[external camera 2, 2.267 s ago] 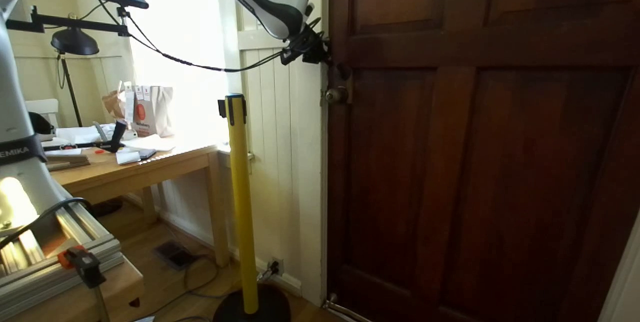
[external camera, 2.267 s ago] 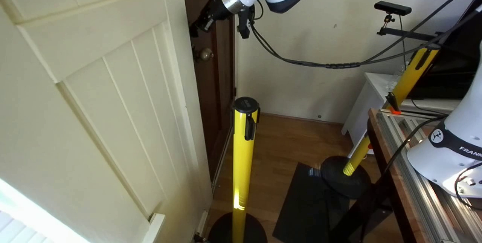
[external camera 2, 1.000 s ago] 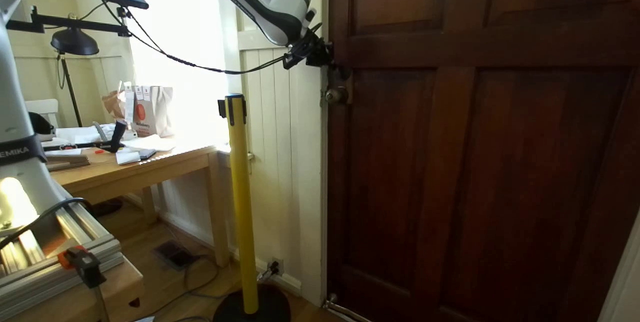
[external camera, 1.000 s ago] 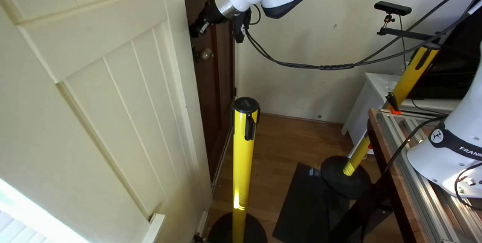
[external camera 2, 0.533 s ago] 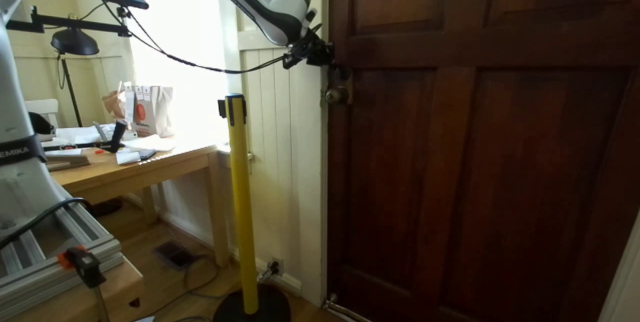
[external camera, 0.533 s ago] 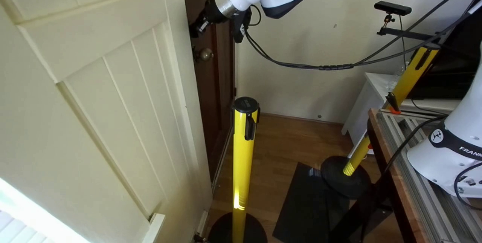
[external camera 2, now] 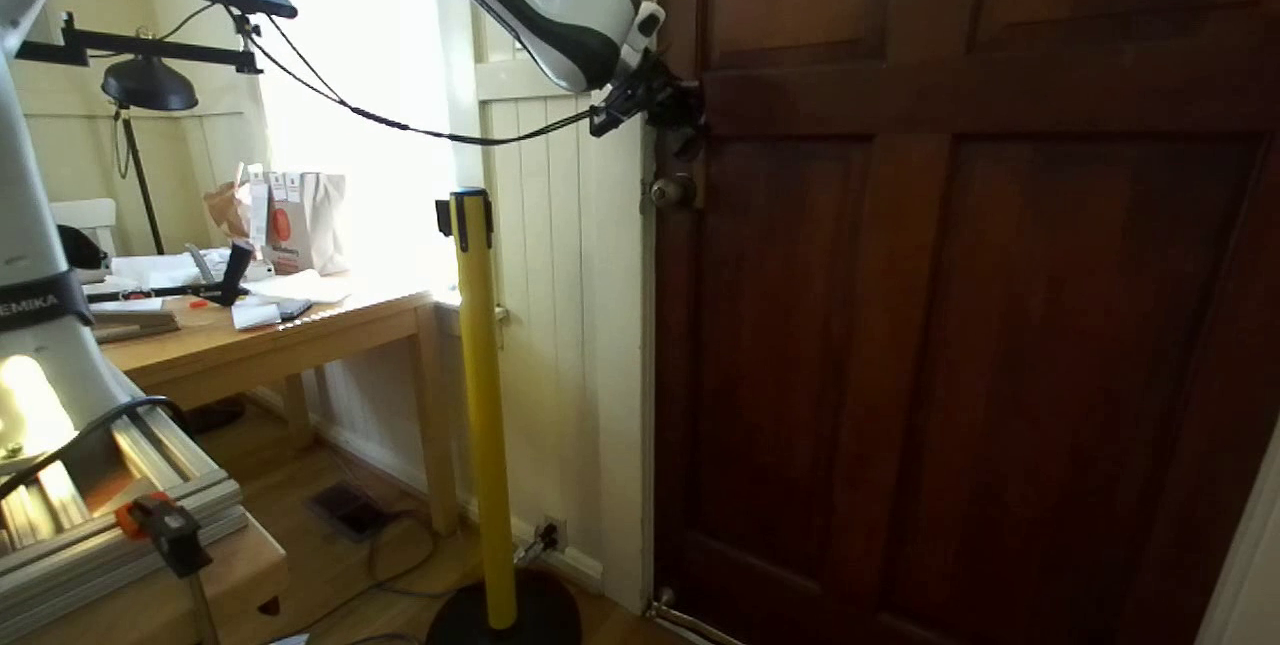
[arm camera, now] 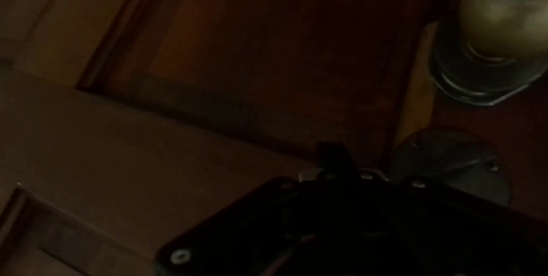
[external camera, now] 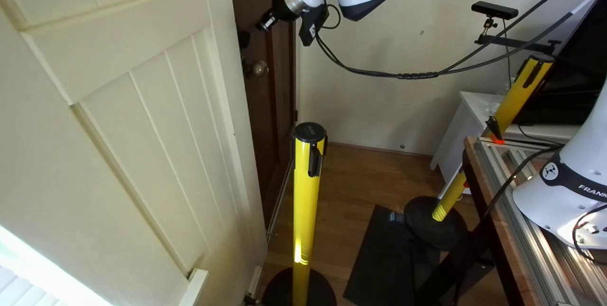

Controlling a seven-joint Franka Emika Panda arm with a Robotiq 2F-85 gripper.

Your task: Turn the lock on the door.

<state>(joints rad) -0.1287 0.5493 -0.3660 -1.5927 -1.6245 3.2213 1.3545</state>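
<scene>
The lock [external camera: 243, 39] is a small dark fitting at the edge of the brown door [external camera 2: 790, 345], above the round knob [external camera: 258, 69]. In the wrist view the lock [arm camera: 454, 158] is a dark rounded plate with screws and a diagonal ridge, partly covered by the gripper. My gripper [arm camera: 332, 149] has its fingers together, with nothing visible between them; the picture is very dark there. In both exterior views the gripper [external camera: 262, 26] [external camera 2: 690, 107] is at lock height. It stands apart from the lock, a little to its right in an exterior view.
The knob [arm camera: 505, 19] sits at the upper right in the wrist view and below the gripper in both exterior views. A yellow post [external camera: 307, 192] stands before the door. A cream panelled wall [external camera: 142, 106] adjoins the door edge. Cables [external camera 2: 440, 135] hang from the arm.
The gripper was at the lock and covered it half a second ago. It has since drawn back from it, right and up in an exterior view, and the lock now shows there.
</scene>
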